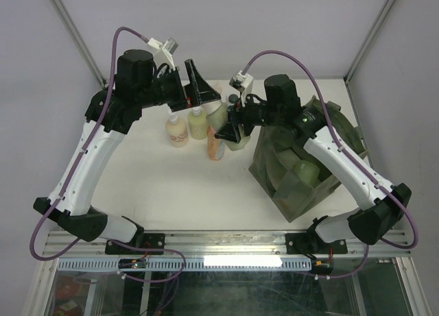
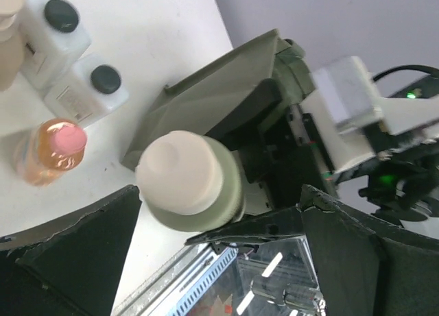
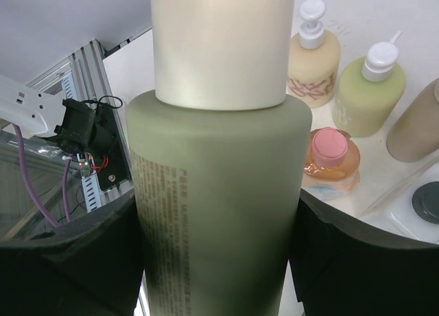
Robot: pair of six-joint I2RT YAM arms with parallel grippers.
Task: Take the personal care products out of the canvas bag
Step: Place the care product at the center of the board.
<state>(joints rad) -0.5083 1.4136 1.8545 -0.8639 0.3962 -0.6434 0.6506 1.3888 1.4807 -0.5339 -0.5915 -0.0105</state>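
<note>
Right wrist view: the right gripper (image 3: 216,201) is closed part-way on the green bottle (image 3: 219,165), one jaw pressed to each side of its body. The bottle's long axis runs along the fingers, cream cap (image 3: 219,45) out past the tips and base back toward the wrist. Beyond the tips stand the pump bottles (image 3: 314,59) and, lower right of the cap, the orange bottle (image 3: 331,155).

Left wrist view: the left gripper (image 2: 219,192) is spread fully and holds nothing. The green bottle sits in line with the gap and appears to lie beyond the tips, its cap facing almost straight at this gripper. The bag (image 2: 212,90) lies past it. Off the left jaw are the orange bottle and two white bottles (image 2: 68,62).

Top view: the green bottle is outside the bag, above the table (image 1: 171,186), just beside the bag's left wall and close to the standing bottles. The two grippers are near each other but apart.

I judge the grip on a smooth round body, lengthwise, likely to let the bottle slide or pivot. Lowering it tilted could topple the orange bottle, and a careless reach could bump the left jaws.
</note>
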